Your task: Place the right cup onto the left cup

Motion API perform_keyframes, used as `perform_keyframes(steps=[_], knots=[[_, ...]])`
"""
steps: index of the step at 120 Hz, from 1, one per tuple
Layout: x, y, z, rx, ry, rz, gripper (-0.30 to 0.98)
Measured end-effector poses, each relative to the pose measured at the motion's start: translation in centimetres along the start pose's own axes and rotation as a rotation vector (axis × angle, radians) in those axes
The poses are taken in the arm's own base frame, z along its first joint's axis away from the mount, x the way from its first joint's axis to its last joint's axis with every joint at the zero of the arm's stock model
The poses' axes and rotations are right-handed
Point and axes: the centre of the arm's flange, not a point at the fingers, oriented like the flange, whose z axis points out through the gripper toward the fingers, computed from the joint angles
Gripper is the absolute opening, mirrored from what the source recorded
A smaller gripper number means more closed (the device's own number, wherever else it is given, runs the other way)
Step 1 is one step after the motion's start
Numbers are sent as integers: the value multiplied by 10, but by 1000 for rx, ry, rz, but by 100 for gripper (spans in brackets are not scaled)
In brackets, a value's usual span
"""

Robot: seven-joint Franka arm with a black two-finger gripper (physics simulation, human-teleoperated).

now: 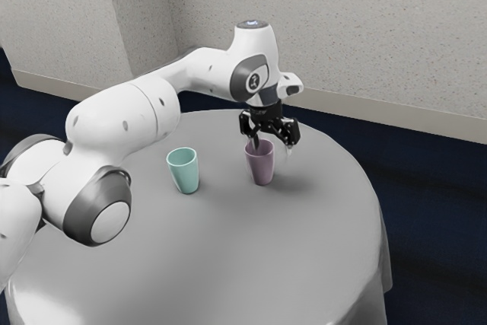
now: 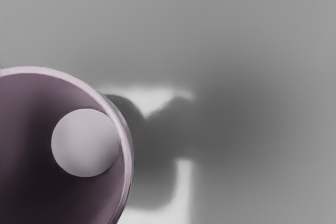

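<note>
While upright, mouth up, long axis vertical, purple cup point(image 1: 262, 168) below released gripper point(image 1: 272, 149).

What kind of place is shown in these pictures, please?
Possibly a meeting or banquet room, in simulation: it has a round table with a draped grey tablecloth, a dark blue floor and a speckled wall with a pale baseboard.

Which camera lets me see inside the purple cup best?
The wrist view: it looks down into the purple cup, right to its pale round bottom. The exterior view shows the cup's outside, upright on the table, with the gripper at its rim.
</note>
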Motion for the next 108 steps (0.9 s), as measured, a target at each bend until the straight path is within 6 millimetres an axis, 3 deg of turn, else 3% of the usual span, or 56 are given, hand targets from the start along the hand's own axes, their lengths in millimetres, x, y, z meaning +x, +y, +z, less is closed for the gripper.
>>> perform_keyframes(steps=[70,108], knots=[[3,-2,32,9,-32,-9,66],[3,-4,39,14,-40,-14,43]])
